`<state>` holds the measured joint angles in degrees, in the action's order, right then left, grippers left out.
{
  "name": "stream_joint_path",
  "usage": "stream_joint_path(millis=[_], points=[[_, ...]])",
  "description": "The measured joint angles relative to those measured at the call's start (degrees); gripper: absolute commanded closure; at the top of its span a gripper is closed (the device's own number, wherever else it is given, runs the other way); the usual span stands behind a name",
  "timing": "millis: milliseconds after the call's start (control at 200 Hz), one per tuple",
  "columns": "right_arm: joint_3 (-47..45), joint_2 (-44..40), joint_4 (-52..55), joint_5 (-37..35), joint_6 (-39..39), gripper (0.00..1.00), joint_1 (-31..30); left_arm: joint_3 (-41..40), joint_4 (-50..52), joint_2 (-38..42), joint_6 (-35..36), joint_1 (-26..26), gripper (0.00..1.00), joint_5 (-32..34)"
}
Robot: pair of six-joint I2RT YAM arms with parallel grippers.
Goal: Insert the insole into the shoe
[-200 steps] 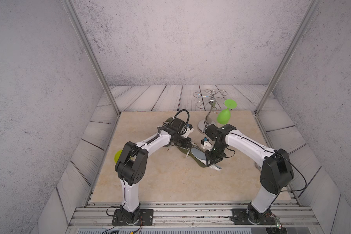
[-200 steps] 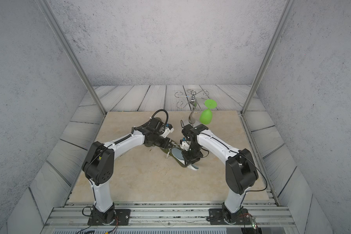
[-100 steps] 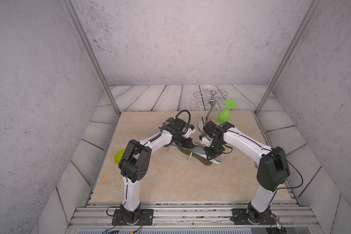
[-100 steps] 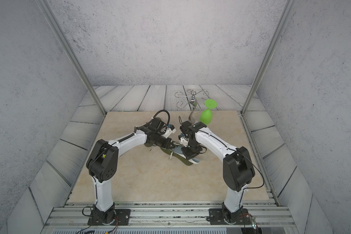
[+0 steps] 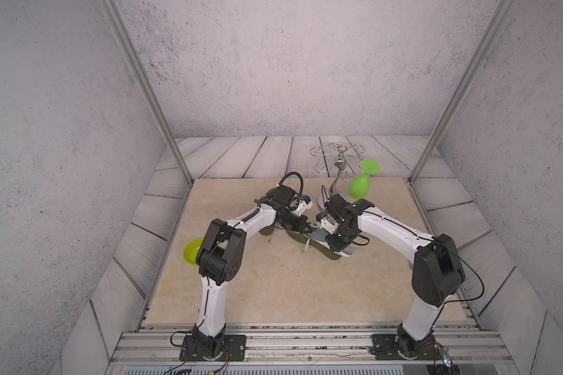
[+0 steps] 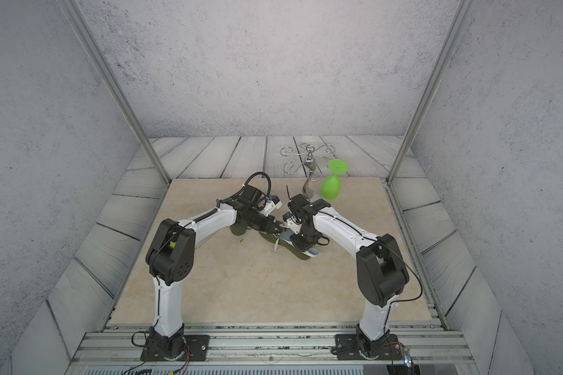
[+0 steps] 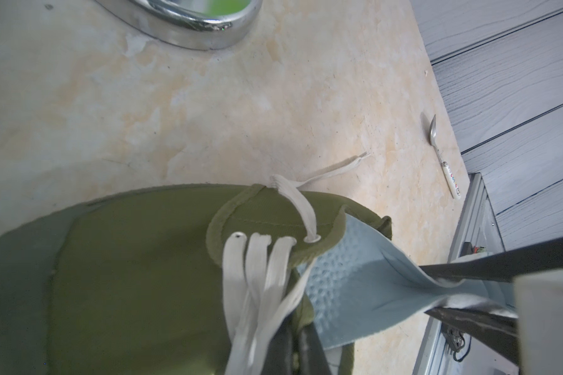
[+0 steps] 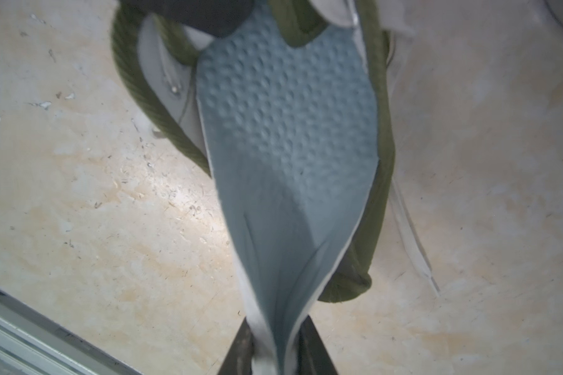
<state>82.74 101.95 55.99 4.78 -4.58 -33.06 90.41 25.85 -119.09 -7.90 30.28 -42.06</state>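
Insole (image 8: 286, 146), blue-grey, dimpled face up. Its fore part is tucked under the tongue inside the olive shoe (image 7: 137, 276); the heel end is outside, lifted and creased lengthwise. Right gripper (image 8: 275, 352) is nearly closed, pinching that heel end, judged so it can feed the insole forward. Left gripper (image 7: 298, 344) is fully closed on the shoe's upper beside the laces (image 7: 257, 266), likely to anchor the shoe and hold its mouth up against the push. Taking 12 o'clock as the back wall, the shoe lies near the middle of the mat (image 5: 273, 292). Its long axis runs roughly 10 to 4, with the toe apparently at 10 under the left wrist. The insole follows that line, fore end toward 10, heel overhanging at 4. Wire rack (image 5: 339, 159) with a green glass (image 5: 359, 187) at 1 o'clock. Green bowl (image 5: 192, 251) at 9. Spoon (image 7: 444, 162) lies by the mat edge, well apart.
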Motion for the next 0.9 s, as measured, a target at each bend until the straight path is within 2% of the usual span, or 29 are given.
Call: stream_joint_path(millis=[305,465,901], points=[[0.13,1.53,-2.69,-0.37,-1.44,0.77,0.02,2.38,-1.46,-3.23,-1.64,-1.53,1.0,-4.85],[0.44,4.87,-3.78,-0.83,-1.64,0.78,0.02,2.75,-1.16,-3.26,-2.27,-1.62,1.0,-5.81],[0.37,4.87,-8.52,-2.21,-2.56,0.78,-0.02,5.86,1.07,-4.72,-2.4,-1.62,1.0,-8.39]])
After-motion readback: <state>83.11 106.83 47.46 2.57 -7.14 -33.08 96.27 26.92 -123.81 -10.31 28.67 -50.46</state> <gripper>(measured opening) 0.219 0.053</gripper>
